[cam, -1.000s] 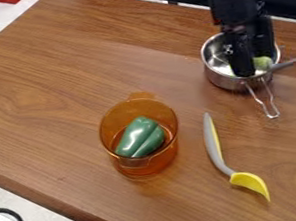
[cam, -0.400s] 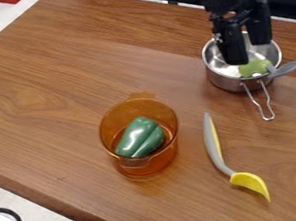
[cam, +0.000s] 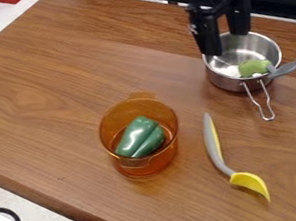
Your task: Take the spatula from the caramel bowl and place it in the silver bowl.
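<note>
Now pincer [cam: 225, 44] farther from the silver bowl [cam: 227, 82]

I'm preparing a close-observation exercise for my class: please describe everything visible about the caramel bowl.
The caramel bowl is deep and round, see-through amber-orange, and looks like tinted glass or plastic. Short tab-like handles jut from opposite sides near its rim, one at the camera's side, one at the far side. It stands upright and open on the wood-grained table. A glossy green pepper lies inside; nothing else is seen touching the bowl.
</note>
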`<move>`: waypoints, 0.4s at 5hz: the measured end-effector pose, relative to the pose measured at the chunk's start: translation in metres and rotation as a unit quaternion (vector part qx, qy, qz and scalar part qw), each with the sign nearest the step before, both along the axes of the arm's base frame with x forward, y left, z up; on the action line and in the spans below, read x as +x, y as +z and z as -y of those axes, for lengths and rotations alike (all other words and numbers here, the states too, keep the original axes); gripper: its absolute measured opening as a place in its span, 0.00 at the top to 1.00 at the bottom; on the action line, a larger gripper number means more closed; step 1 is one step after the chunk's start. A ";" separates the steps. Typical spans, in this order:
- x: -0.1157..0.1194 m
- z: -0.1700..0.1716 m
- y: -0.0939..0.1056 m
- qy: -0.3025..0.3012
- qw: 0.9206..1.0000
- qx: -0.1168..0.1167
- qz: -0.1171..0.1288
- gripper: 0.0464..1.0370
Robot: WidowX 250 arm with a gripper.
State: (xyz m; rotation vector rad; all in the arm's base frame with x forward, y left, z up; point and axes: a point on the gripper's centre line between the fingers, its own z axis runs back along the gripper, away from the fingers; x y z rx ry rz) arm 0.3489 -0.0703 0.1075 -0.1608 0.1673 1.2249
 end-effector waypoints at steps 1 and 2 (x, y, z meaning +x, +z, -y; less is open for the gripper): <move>-0.013 -0.014 0.004 -0.063 0.998 0.010 0.026 0.04; -0.037 -0.027 -0.002 -0.113 0.993 0.017 0.035 0.04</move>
